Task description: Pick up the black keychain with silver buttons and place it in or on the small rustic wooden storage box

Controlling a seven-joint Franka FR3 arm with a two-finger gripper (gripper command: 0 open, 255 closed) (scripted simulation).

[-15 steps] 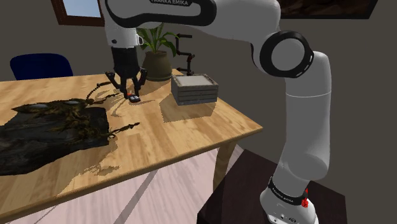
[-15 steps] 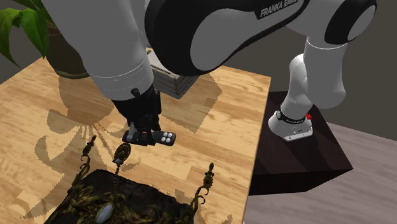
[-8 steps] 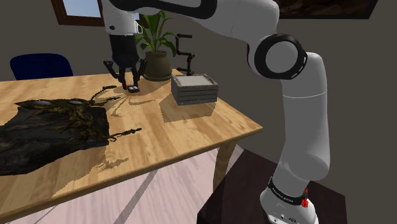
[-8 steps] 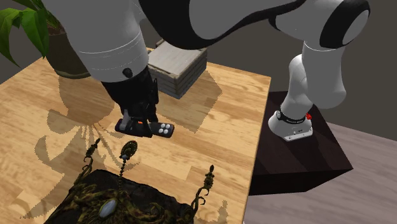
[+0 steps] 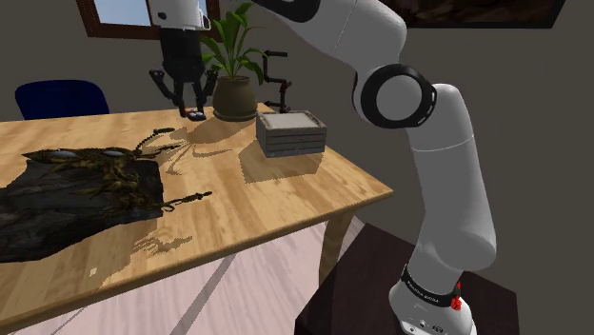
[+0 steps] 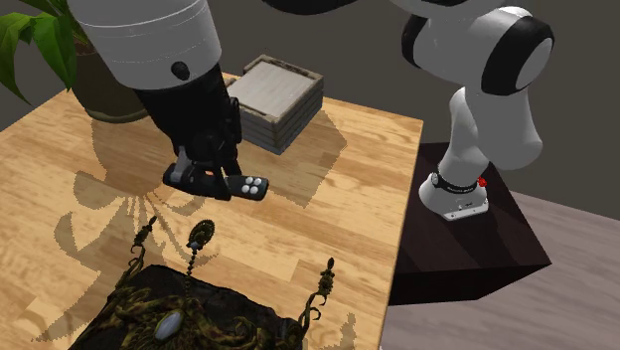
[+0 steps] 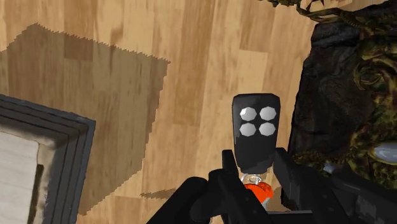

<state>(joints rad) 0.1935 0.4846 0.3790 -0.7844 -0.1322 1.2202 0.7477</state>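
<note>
The black keychain (image 7: 256, 130), a flat fob with several silver buttons and an orange bit at its end, hangs in the air above the wooden table (image 5: 286, 181). My gripper (image 7: 257, 175) is shut on its near end, one finger on each side. In the shoulder view the gripper (image 5: 188, 103) is high over the table's far side, to the left of the storage box (image 5: 290, 133). The box (image 6: 276, 99) is a low, grey, slatted square near the table's corner. In the second exterior view the keychain (image 6: 243, 185) sticks out sideways from the gripper (image 6: 204, 171).
A dark ornate object (image 5: 76, 190) with gilt finials lies on the table at the shoulder view's left (image 6: 189, 313). A potted plant (image 5: 233, 86) and a black candle stand (image 5: 276, 81) stand behind the box. A blue chair (image 5: 62, 97) is beyond the table.
The gripper has risen from near the tabletop with the keychain clasped in it, going up and slightly to the shoulder view's left. The box has not moved; the ornate object's gilt parts have shifted slightly.
</note>
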